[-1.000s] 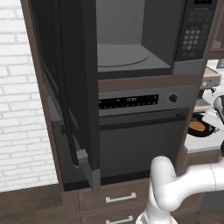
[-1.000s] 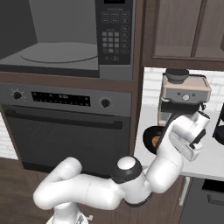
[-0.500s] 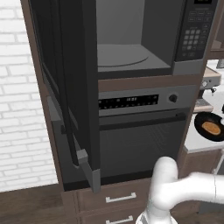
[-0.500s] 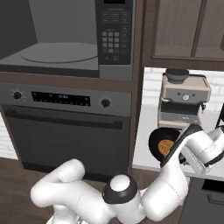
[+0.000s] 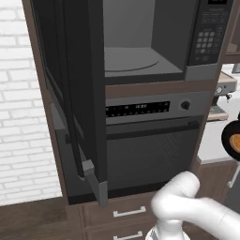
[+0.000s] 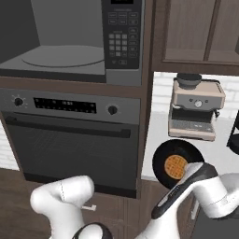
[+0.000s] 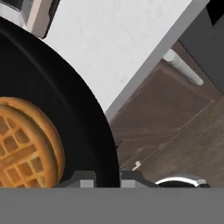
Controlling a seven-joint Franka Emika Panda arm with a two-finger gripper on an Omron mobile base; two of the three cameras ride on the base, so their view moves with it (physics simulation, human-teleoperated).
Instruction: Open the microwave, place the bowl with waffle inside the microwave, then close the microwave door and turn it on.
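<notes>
Bowl [image 6: 178, 164] with waffle [image 6: 175, 165] has come off the counter since a second ago, swung out past the counter edge and tipped steeply; its open face now looks back toward the base cameras, the waffle seated inside. Hand view: gripper [image 7: 107, 177] pinches the bowl's rim, fingers narrow, one either side of the wall. Bowl hangs right of the oven [image 6: 70, 140], in front of the white counter [image 6: 223, 156], below the coffee machine [image 6: 194, 108].

Progress: microwave door [image 5: 77, 93] swung fully open to the left, microwave [image 5: 140, 42] cavity and turntable bare. Pickup done. Left: carry the bowl up and left into the cavity, release, shut door, press start. Tilt looks risky; I'd level it first.
</notes>
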